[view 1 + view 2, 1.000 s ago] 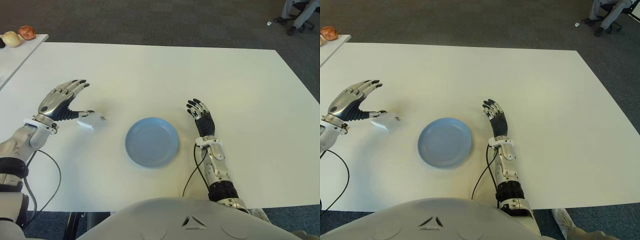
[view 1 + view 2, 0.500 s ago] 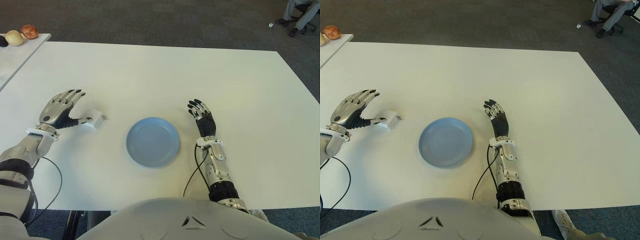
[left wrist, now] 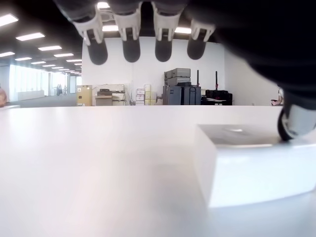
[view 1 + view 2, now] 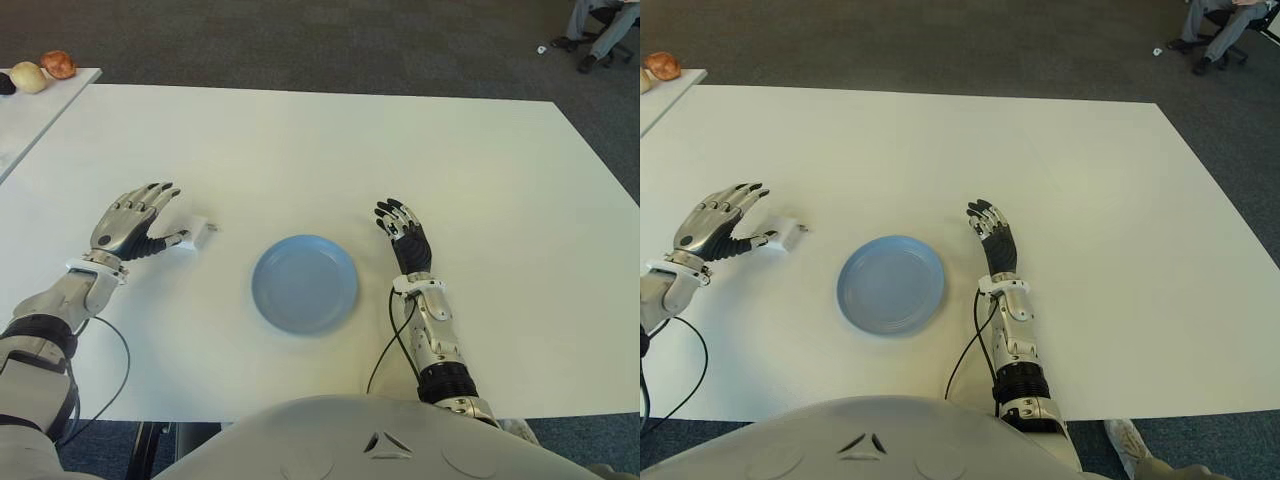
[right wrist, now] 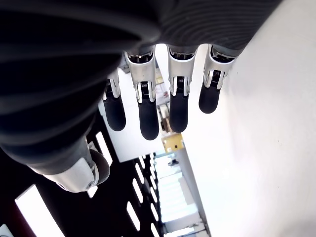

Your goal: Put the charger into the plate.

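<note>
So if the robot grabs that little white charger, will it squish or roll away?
Probably neither. The charger looks like a hard, flat-sided block lying flat on the table, so it should stay stiff and not roll. Its smooth sides might slip in the left hand, whose fingers are open, with only the thumb tip at it.

The left hand [image 4: 130, 222] now sits lower and closer to the surface [image 4: 300, 140] than a second ago, its fingers less raised. The charger [image 4: 195, 235] at its thumb tip lies turned, prongs now pointing away from the hand.
</note>
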Controlling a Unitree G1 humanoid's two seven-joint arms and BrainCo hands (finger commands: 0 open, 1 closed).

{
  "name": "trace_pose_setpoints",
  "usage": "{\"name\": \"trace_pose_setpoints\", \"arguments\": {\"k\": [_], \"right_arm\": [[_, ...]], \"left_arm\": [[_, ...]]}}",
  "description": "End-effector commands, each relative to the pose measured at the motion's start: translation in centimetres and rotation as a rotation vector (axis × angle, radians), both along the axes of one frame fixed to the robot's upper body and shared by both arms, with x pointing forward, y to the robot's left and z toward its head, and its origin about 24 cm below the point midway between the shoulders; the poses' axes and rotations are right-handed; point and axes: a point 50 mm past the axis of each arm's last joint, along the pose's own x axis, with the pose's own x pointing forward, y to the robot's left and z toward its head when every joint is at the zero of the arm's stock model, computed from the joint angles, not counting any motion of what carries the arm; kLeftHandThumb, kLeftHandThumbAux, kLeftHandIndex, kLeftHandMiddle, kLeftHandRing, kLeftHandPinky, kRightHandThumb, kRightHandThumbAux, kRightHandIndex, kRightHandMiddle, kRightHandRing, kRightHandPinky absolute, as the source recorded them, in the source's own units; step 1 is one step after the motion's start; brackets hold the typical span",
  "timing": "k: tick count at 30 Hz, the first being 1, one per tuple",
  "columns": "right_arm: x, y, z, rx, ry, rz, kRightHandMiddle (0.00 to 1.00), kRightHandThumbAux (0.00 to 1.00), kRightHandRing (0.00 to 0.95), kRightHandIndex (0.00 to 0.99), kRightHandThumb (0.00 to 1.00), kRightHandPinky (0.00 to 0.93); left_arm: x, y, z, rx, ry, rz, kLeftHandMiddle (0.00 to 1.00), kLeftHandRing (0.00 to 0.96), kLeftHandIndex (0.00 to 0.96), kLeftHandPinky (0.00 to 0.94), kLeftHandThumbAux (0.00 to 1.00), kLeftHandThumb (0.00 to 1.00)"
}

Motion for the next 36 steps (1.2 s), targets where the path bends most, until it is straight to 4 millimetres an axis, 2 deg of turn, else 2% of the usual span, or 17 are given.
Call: {"name": "trace_pose_setpoints", "arguments": {"k": [1,12,36], "right_arm": [[-1.9,0.5,-2.8,0.028,0.166,-0.008,0.263,0.679,0.207,0.205,0.004,0.162],[-1.9,0.6,-2.8,0.028,0.169,-0.009,0.262,0.680,0.208,0.202,0.000,0.167],[-1.8,0.9,-2.7,0.028,0.170,-0.012,0.262,0.681,0.211,0.199,0.000,0.169]], "left_arm": [[-0.9,-0.7,-1.8,-0.021,0.125,-0.012,0.000,0.000,0.000,0.010,0.410,0.160],[-1.0,-1.0,-2.1,-0.053,0.200,-0.035,0.000,0.000,0.000,0.015,0.406,0.174],[-0.6,-2.8,-1.1,-0.120,0.214,-0.132,0.000,0.000,0.000,0.050,0.428,0.181]]}}
